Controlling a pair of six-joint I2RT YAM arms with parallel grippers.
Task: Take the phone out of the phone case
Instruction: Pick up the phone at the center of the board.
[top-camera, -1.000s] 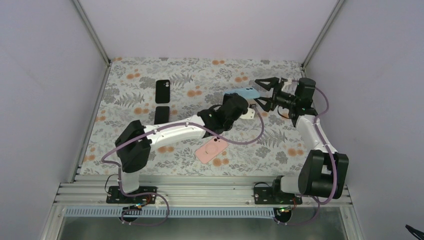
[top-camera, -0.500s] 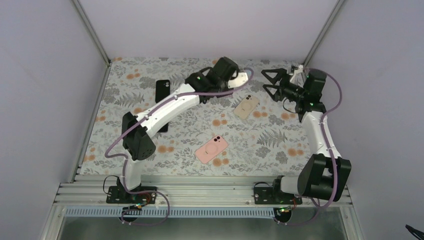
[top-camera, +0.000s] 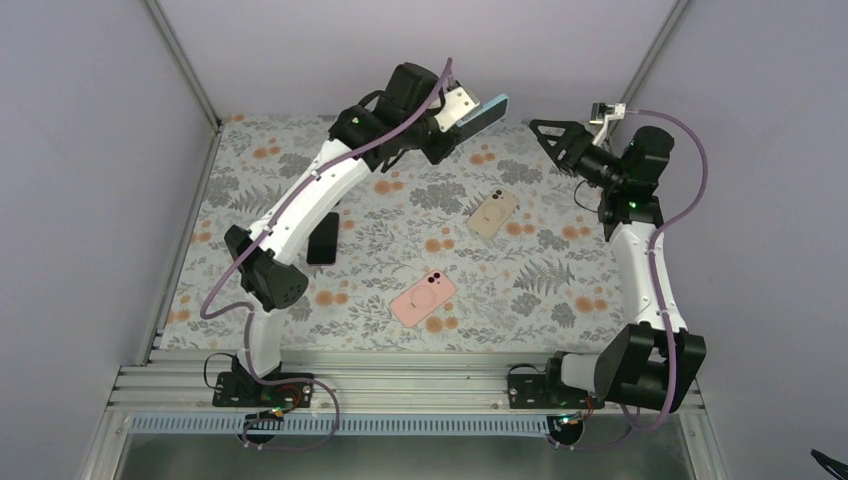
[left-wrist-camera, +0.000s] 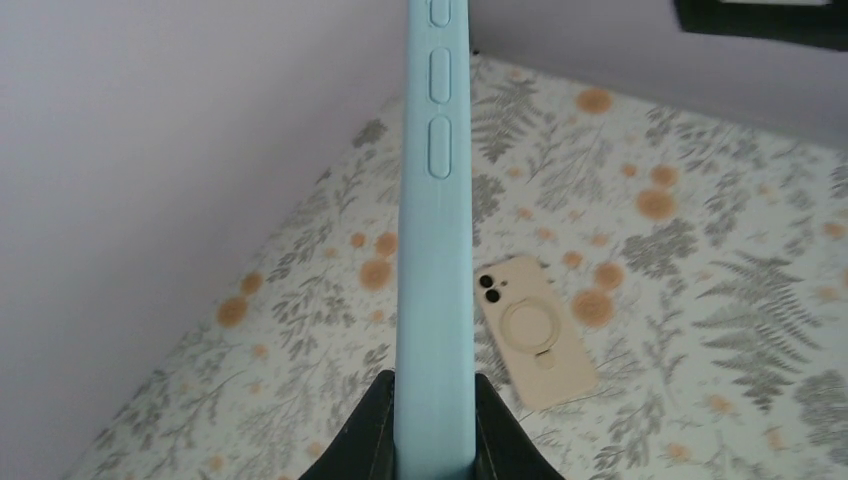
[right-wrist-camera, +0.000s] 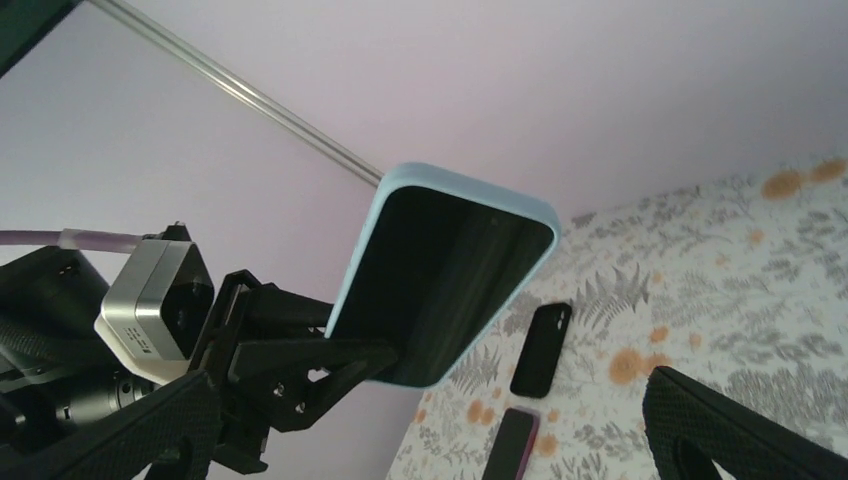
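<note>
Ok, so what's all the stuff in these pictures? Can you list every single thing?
blue phone case: one, light blue with a dark front, held up in the air at the back
beige phone: one, beige, face down on the table, right of the middle
pink phone: one, pink, face down, nearer the front
black phones: two, black, flat on the left side
table: one, white cloth with grey leaves and orange flowers
left arm: one, white and black, jaws shut on the blue phone case
right arm: one, white and black, jaws wide open and empty, pointing towards the case
</note>
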